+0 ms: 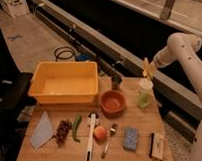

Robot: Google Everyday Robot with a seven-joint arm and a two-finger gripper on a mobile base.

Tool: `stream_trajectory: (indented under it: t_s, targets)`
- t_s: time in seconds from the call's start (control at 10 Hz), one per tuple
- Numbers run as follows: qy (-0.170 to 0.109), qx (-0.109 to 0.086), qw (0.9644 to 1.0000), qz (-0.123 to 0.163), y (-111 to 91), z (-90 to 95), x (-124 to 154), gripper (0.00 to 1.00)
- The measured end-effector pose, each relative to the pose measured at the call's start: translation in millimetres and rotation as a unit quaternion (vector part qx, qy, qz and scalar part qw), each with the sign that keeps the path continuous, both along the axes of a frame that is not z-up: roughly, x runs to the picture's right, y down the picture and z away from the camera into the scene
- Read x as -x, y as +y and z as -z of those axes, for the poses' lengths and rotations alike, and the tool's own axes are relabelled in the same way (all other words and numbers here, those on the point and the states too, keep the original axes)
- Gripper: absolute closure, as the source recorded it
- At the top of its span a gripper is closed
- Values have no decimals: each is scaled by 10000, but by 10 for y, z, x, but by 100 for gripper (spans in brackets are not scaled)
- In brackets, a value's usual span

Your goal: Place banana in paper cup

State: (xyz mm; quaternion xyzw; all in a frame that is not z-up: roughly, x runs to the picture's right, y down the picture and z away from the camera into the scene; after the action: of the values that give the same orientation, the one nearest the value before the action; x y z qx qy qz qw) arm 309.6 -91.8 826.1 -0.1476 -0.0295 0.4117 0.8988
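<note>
Your gripper [149, 68] is in the air at the upper right, above the back right corner of the wooden table [143, 121] and above the cups. A pale-yellow, elongated piece sits in it, and this is the banana [146, 65]; it stands nearly upright and the fingers are closed around it. How wide the fingers are apart I cannot tell exactly, because the fruit hides the gap. The white arm [183, 50] bends down from the right edge toward the gripper.

Directly under the gripper you see the paper cup [146, 85], off-white and upright, close to the right edge of the table. In front of it, and touching or overlapping it in this view (I cannot tell which), is the translucent green cup [144, 100]. The banana is above the paper cup, not in it.

To the left of the cups stands the small dark cup [116, 82], and in front of that one the orange bowl [113, 102]. The big yellow bin [64, 83] takes the back left part of the table.

Along the front row, from left to right, you have a pale folded cloth [42, 130], grapes [63, 131], a green pepper-like vegetable [76, 127], a white utensil [90, 137], a peach [99, 133], a fork [109, 139], the blue sponge [130, 138] and a dark brush-like block [156, 146].
</note>
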Motion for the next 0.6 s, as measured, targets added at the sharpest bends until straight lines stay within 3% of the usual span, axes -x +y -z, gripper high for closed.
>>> stream_trajectory:
  t_s: [0.3, 0.4, 0.6]
  targets:
    - [-24, -133, 9999, 18, 90, -128, -12, 97]
    - [-13, -166, 9999, 8, 104, -159, -37, 91]
    - [4, -245, 9997, -68, 91, -237, -86, 69]
